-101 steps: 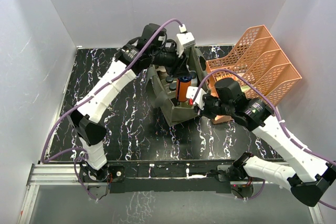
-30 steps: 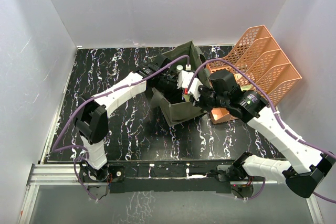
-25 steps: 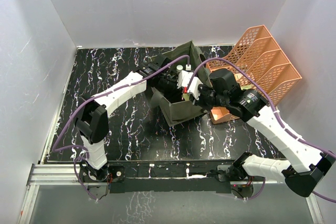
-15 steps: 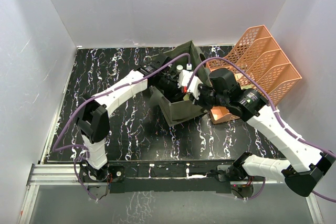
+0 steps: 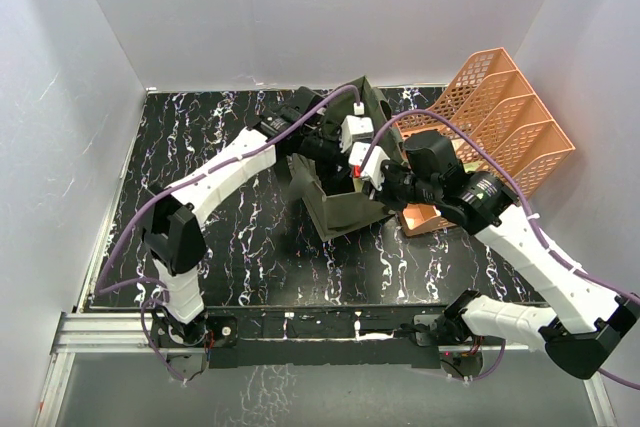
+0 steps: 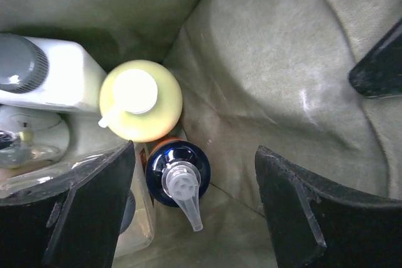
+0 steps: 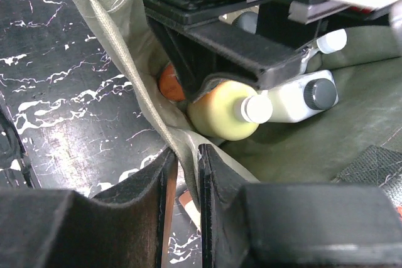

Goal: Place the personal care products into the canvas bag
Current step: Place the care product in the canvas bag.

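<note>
**Drop made inside the bag, pull-out next**

Left gripper (image 6: 201, 208) hangs spread and empty inside the canvas bag (image 5: 345, 209), right over the orange pump bottle (image 6: 178, 172). The pale yellow bottle (image 6: 141, 106) touches that one at its 12 o'clock, with the white bottle (image 6: 53, 83) at the yellow one's 9. Right gripper (image 7: 183, 169) pinches the bag's near wall, holding the mouth wide. The drop step looks finished. Next calls for a straight lift out, clear of the fabric. From above the bag mouth is covered, so the bottle count is unclear. A clear bottle (image 6: 137, 218) is mostly cut off by the left finger.
</note>
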You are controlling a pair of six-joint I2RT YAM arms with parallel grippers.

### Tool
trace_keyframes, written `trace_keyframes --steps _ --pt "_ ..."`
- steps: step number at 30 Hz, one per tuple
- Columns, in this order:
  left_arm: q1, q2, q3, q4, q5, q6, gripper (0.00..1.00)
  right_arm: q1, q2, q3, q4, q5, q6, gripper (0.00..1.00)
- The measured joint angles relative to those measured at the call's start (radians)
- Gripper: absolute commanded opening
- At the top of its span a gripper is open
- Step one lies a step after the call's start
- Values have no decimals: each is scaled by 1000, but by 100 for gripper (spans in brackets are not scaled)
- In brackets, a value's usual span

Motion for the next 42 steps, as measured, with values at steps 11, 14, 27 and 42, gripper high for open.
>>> trace_keyframes --steps 11,14,27,42 --pt "42 -126 9 116 -29 -93 83 0 -5 3 12 -20 5 46" --pt "88 -135 47 143 -39 -140 90 0 -5 24 11 -27 22 58" --pt "401 -273 137 198 -404 -264 97 -223 40 238 158 75 277 81" --pt "595 -332 -8 340 -611 -343 97 -415 79 182 435 340 419 99"
